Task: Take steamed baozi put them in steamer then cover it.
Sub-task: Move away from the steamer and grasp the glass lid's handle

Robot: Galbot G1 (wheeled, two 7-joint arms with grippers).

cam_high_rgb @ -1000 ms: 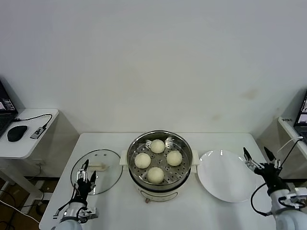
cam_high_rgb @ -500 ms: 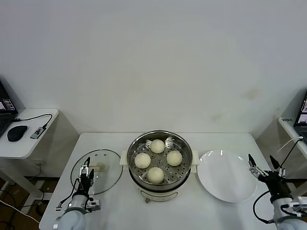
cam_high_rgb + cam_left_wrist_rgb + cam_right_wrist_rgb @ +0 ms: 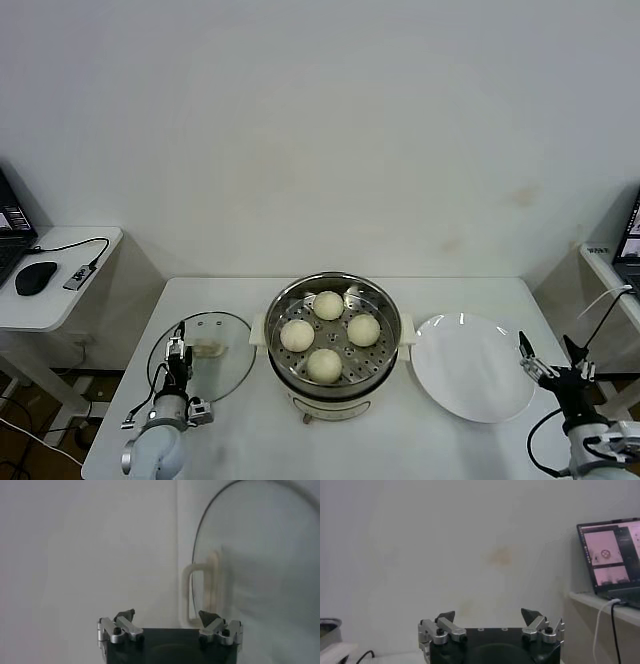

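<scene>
All four buns [image 3: 326, 337] sit in the steamer [image 3: 333, 385]; next, the left gripper [image 3: 176, 352], fingers spread, must grasp the lid [image 3: 225, 360].

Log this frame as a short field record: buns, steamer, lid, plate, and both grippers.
baozi: four baozi on the perforated tray inside the steamer
steamer: at table centre, uncovered
cover: glass cover lying flat on the table, on the steamer's left
plate: white plate on the steamer's right, nothing on it
left gripper: left gripper open, over the cover's left part, holding nothing
right gripper: right gripper open, beyond the plate's right rim, holding nothing
</scene>
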